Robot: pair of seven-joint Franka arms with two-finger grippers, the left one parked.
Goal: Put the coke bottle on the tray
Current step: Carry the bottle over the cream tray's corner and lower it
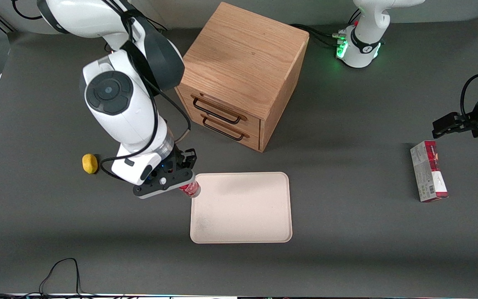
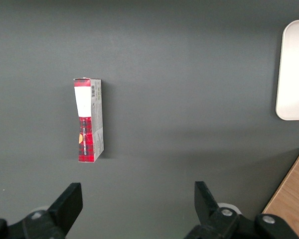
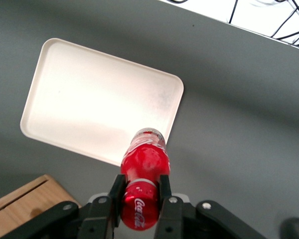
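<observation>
The tray (image 1: 241, 207) lies nearest. Above its corner the gripper (image 1: 183, 182) pinches the bottle (image 3: 143, 177) at its middle; it looks light, stiff, smooth, maybe slippery.

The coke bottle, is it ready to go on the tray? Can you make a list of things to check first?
1. Gripper shut on the coke bottle: ok.
2. Bottle lifted off the table: ok, as the wrist view shows it.
3. Bottle over the tray: not ok, it hangs at the tray's corner nearest the working arm, near the rim.
4. Tray free of other things: ok.
5. Drawer cabinet out of the way: ok, it stands apart from the tray, farther from the front camera.
6. Bottle upright: cannot tell.
</observation>
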